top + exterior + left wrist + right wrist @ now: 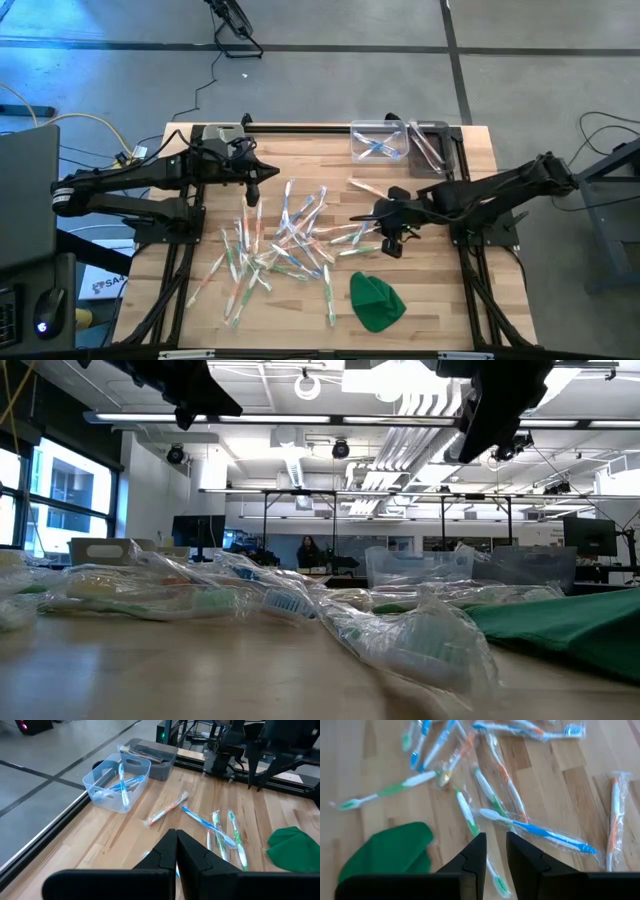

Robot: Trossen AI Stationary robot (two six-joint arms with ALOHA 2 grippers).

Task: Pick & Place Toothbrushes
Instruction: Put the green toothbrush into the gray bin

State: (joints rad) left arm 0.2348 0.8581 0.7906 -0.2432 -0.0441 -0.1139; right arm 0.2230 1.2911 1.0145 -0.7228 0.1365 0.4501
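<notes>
Wrapped toothbrushes (pixel 285 240) are crowding the middle of the surface (pixel 470 300), leaving little bare wood between them. A green cloth (pixel 376 301) is blocking the near right. A clear bin and a grey bin are taking the far edge. The near corners are lying open for passing.

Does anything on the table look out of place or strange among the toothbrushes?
Yes. A green cloth lies crumpled near the front edge of the table, beside the scattered toothbrushes. It is the only thing that is neither a toothbrush nor a bin. Nothing looks broken or spilled.
</notes>
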